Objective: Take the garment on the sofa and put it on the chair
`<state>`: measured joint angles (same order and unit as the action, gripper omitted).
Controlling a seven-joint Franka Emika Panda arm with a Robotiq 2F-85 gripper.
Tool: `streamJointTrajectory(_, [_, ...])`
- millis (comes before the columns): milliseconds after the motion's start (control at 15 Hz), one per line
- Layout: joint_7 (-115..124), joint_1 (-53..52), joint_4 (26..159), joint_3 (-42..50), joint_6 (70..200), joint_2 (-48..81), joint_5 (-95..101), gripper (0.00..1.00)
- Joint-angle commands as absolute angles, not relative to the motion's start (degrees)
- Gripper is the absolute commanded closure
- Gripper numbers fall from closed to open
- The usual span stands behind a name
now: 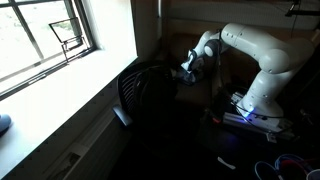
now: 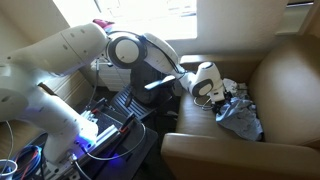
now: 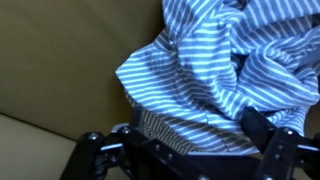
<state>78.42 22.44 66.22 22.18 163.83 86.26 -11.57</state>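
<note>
The garment is a blue-and-white striped shirt, crumpled on the tan sofa seat in an exterior view. It fills most of the wrist view. My gripper is down at the garment, with a dark finger on each side and striped fabric bunched between them. The fingers stand wide apart, so it is open. The gripper also shows in both exterior views. The black chair stands beside the sofa, near the window, and it also shows in the second exterior view.
The tan sofa has a high back and a padded arm. The robot base with lit electronics and cables stands next to the chair. A window and a wide sill run along one side.
</note>
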Motion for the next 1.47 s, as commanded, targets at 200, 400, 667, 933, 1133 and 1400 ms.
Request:
streamJointTrajectory(200, [76.4, 23.7, 66.2, 20.2, 161.4, 86.0, -12.2, 0.0])
streamJointTrajectory(400, [73.9, 24.7, 65.8, 18.8, 157.3, 86.0, -11.8, 0.34])
streamJointTrajectory(667, [73.6, 24.5, 66.0, 19.4, 155.9, 86.0, -11.7, 0.62])
streamJointTrajectory(933, [73.7, 24.1, 66.4, 19.7, 156.9, 86.0, -11.5, 0.89])
streamJointTrajectory(1133, [73.5, 24.3, 66.2, 19.6, 156.6, 86.0, -11.6, 1.0])
streamJointTrajectory(1400, [67.4, 28.0, 61.8, 15.2, 146.8, 85.7, -12.1, 0.99])
